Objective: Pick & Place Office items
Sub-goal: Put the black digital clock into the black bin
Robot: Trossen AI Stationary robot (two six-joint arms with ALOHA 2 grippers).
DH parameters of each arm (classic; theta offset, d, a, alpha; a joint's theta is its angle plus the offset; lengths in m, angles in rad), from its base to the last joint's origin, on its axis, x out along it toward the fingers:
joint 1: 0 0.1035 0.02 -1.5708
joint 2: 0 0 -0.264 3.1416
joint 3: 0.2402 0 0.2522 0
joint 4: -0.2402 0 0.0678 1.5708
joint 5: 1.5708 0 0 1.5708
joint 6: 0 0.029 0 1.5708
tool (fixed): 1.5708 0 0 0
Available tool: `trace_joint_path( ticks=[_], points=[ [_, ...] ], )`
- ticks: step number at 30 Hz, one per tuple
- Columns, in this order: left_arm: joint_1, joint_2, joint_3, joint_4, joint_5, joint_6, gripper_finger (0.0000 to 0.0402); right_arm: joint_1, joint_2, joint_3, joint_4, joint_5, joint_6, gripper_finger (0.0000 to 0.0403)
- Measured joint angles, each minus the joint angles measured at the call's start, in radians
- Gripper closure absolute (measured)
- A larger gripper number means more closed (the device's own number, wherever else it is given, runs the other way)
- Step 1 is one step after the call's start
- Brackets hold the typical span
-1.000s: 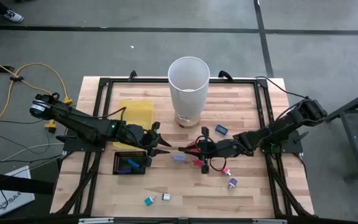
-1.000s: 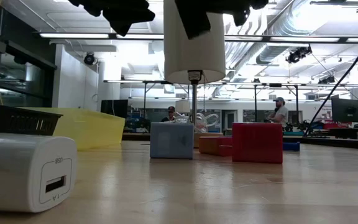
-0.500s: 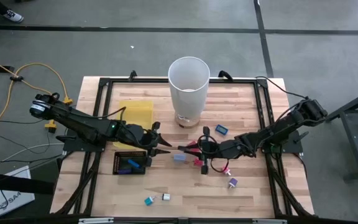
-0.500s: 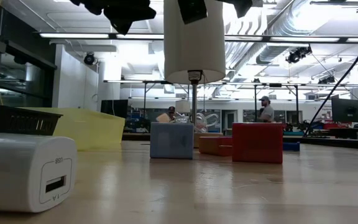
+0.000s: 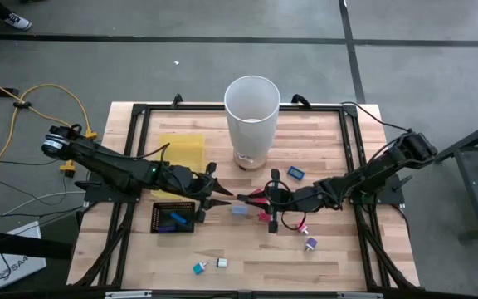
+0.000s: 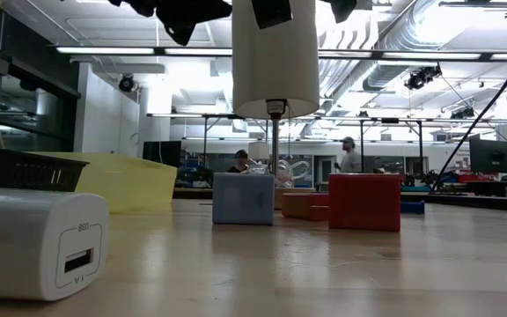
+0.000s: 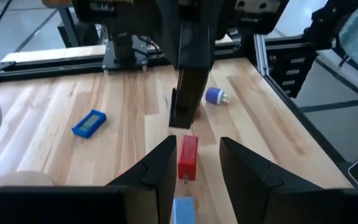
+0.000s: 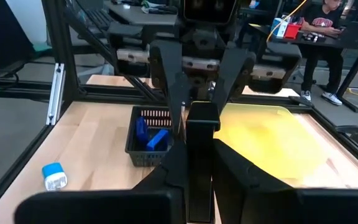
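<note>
Both grippers meet mid-table: our left gripper [image 5: 225, 199] with fingers parted and empty, our right gripper [image 5: 245, 198] shut on something black. Just below them we see a light blue piece [image 5: 239, 211] and a red piece [image 5: 265, 218]. Toward nine o'clock, the black mesh tray [image 5: 158, 218] holds blue pieces [image 5: 173, 218]; most office items lie loose, so much remains. At twelve stands the white bin [image 5: 252, 116].

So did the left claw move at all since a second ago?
Yes, a little. In the high view the left claw has crept toward the right claw, judged against the black mesh tray just beside it, which stayed put.
</note>
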Motion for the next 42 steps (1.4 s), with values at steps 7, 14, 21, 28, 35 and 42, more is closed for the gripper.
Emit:
trace_joint_path(
  ticks=[7, 14, 21, 28, 35, 42],
  points=[
    [0.005, 0.019, 0.0, 0.086, 0.0, 0.017, 0.0284, 0.0, 0.0, 0.0, 0.033, 0.0, -0.001, 0.0366],
    [0.005, 0.02, 0.0, 0.104, 0.0, 0.028, 0.0284, -0.003, 0.0, 0.0, 0.056, 0.0, -0.019, 0.0367],
    [0.021, 0.02, 0.0, 0.116, 0.002, 0.028, 0.0284, -0.013, 0.0, 0.0, 0.1, -0.005, -0.041, 0.0368],
    [0.046, 0.02, 0.0, 0.119, 0.001, 0.027, 0.0284, -0.034, 0.0, 0.0, 0.124, -0.03, -0.063, 0.0368],
    [0.053, 0.02, 0.0, 0.145, 0.002, 0.036, 0.0284, -0.063, 0.0, 0.0, 0.147, -0.057, -0.066, 0.0367],
    [0.053, 0.02, 0.0, 0.193, -0.002, 0.045, 0.0284, -0.08, 0.0, 0.0, 0.153, -0.07, -0.084, 0.0367]
  ],
)
